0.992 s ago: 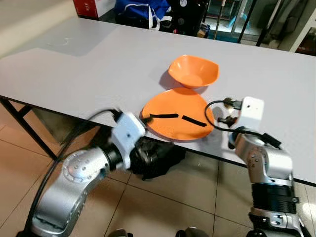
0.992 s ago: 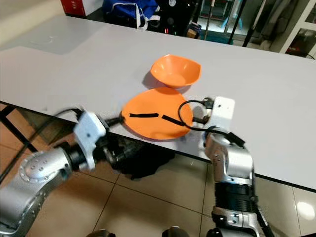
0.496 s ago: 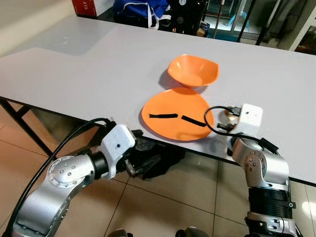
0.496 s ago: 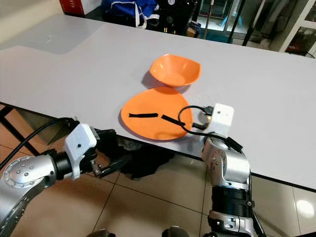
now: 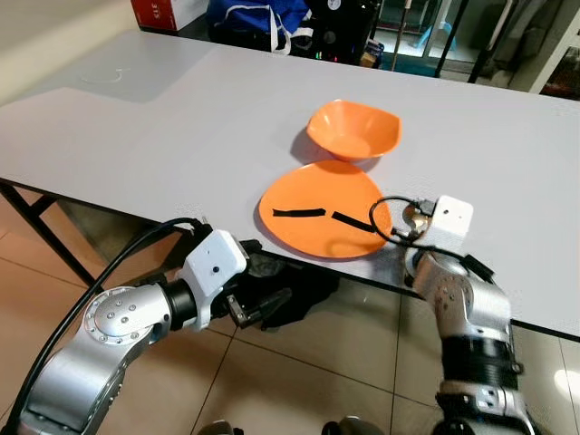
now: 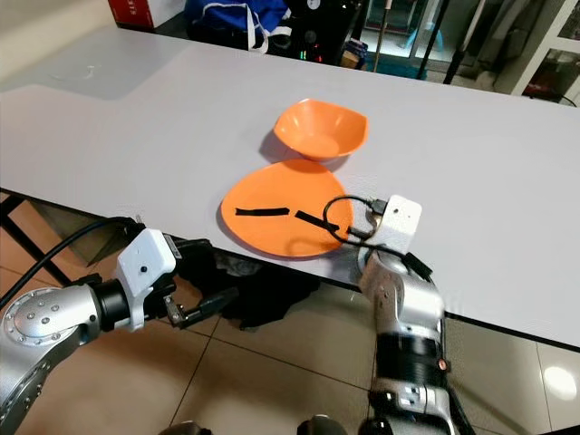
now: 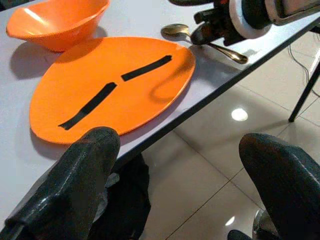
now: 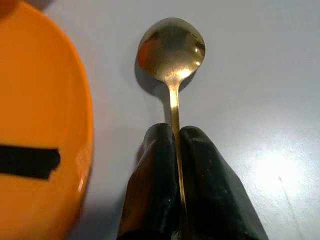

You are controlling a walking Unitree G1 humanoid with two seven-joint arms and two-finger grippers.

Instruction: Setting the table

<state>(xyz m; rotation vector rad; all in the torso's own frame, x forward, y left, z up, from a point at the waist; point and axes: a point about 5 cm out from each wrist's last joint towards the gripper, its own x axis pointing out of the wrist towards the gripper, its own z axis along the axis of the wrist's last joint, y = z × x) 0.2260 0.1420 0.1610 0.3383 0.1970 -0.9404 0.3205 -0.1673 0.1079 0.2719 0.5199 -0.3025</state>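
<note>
A big grey table [image 5: 163, 127] stands on a tiled floor [image 5: 299, 362], w/ dark bags and frames behind its far edge. Under the near edge lies a black bag [image 5: 294, 290].

On the table, close to the near edge, lies a flat orange plate [image 5: 322, 208] w/ two black tape strips [image 5: 301, 213]. Just behind it, touching or almost touching the rim, sits an orange bowl [image 5: 355, 130].

The left gripper [image 7: 175, 170] hangs below the table edge, in front of the plate; its fingers are spread wide apart, nothing between them.

The right gripper [image 8: 175, 175] is at the table edge, just right of the plate. Its fingers are pressed together on the thin handle of a gold spoon [image 8: 171, 47]. The spoon lies on the table beside the plate rim, bowl part pointing away from the gripper.
</note>
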